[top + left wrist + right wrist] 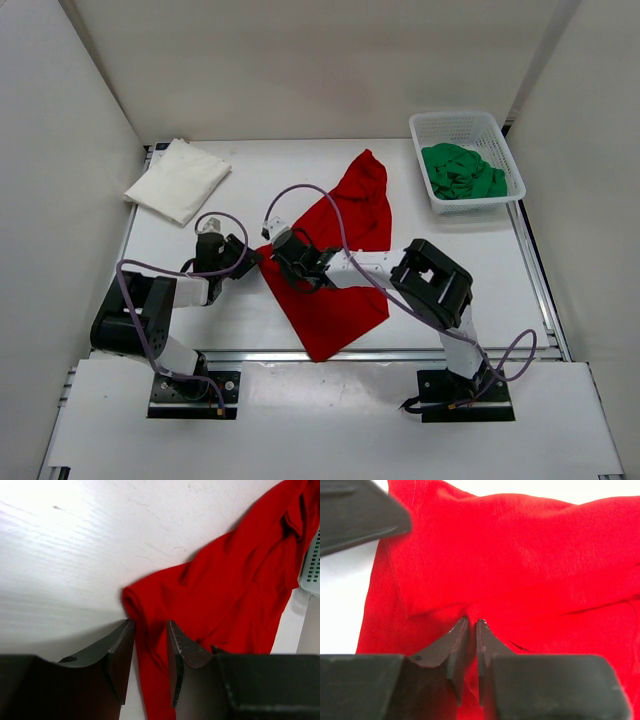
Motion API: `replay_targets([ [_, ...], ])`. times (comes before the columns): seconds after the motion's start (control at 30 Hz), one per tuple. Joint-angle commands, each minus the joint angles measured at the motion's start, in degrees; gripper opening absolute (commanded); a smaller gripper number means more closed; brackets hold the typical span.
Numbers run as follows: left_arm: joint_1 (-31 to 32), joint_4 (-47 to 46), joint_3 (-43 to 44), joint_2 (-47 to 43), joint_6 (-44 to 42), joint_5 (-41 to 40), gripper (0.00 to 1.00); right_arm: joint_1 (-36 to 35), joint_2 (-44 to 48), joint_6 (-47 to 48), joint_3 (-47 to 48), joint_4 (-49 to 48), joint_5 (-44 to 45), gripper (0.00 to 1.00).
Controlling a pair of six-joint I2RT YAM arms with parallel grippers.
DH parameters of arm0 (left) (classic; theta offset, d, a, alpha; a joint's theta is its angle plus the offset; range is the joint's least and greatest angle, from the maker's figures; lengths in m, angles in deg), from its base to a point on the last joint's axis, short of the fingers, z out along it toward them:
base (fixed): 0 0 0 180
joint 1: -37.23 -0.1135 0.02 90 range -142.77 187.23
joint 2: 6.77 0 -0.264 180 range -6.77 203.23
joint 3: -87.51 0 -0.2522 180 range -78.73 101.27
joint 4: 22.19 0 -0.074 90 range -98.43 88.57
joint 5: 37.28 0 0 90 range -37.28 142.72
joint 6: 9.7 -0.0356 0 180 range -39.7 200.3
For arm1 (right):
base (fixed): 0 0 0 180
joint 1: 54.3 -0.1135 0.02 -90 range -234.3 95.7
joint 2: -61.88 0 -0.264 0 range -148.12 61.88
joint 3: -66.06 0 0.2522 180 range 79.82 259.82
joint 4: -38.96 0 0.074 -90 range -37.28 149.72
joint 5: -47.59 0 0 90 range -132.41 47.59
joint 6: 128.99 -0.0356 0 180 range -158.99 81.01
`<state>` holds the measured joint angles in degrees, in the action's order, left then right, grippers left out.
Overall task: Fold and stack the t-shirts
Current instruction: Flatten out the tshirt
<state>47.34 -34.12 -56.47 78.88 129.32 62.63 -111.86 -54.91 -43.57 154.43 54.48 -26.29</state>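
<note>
Only up close: right jaws tight on red shirt [520, 555], left jaws seemingly apart astride it.

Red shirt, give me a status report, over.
Right gripper shut on red shirt. Left gripper open astride its edge. White shirt folded, green shirt in basket. Nothing in the way.

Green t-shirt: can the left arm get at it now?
Probably not: the green t-shirt sits in the far right basket, past the right arm, while the left gripper straddles the red t-shirt.
</note>
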Motion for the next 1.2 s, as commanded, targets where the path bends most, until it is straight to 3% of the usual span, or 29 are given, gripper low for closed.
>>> replay_targets([
  [0.0, 1.1, 2.0, 2.7, 2.9, -1.8, 1.6, 0.43, 0.7, 7.1, -1.8, -2.5, -3.3, 0.5, 0.09],
  [0.07, 2.6, 2.0, 5.1, 6.1, -1.6, 3.4, 0.38, 1.4, 13.1, -2.9, -5.7, -4.5, -0.6, 0.05],
  [0.1, 3.6, 2.2, 7.1, 7.0, -1.7, 3.2, 0.31, 2.6, 16.6, -4.0, -7.0, -4.9, -0.9, 0.05],
  [0.17, 4.7, 2.9, 10.1, 10.1, -1.5, 1.1, 0.09, 6.1, 21.9, -7.3, -11.0, -4.9, -2.0, 0.00],
  [0.23, 5.6, 4.5, 13.6, 12.4, -0.9, -1.4, 0.00, 9.6, 27.9, -10.3, -14.9, -5.3, -3.3, 0.00],
  [0.47, -0.7, 8.7, 31.2, 20.3, 1.2, -4.2, 0.00, 32.1, 56.1, -23.9, -35.3, -5.0, -15.8, 0.00],
  [0.57, -2.9, 11.8, 40.5, 21.9, 0.4, -6.0, 0.00, 39.3, 66.8, -27.2, -41.1, 0.1, -20.2, 0.00],
  [0.63, -4.0, 15.3, 47.9, 23.3, -1.1, -6.0, 0.13, 42.8, 73.3, -28.8, -44.1, 5.6, -20.4, 0.00],
  [0.67, -4.0, 17.9, 49.2, 23.5, -2.2, -5.7, 0.27, 45.2, 76.1, -29.7, -45.0, 8.1, -20.9, 0.01],
  [0.7, -4.1, 19.3, 51.8, 23.7, -3.0, -5.1, 0.32, 46.9, 77.4, -30.7, -46.6, 9.3, -22.0, 0.00],
  [0.77, -4.1, 21.1, 51.0, 22.1, -3.9, -4.5, 0.49, 48.3, 80.1, -31.4, -49.5, 12.6, -23.1, 0.00],
  [0.83, -3.2, 20.8, 44.9, 17.6, -4.5, -6.1, 0.52, 48.9, 82.8, -32.6, -54.1, 15.6, -22.1, 0.01],
  [1.0, 0.5, 21.3, 28.3, 4.4, -7.4, -9.8, 0.45, 53.3, 86.2, -35.1, -59.2, 14.8, -25.6, 0.00],
  [1.17, -0.1, 24.3, 8.5, -12.4, -8.1, -13.7, 0.40, 46.4, 85.7, -37.7, -60.9, 10.7, -25.4, 0.00],
])
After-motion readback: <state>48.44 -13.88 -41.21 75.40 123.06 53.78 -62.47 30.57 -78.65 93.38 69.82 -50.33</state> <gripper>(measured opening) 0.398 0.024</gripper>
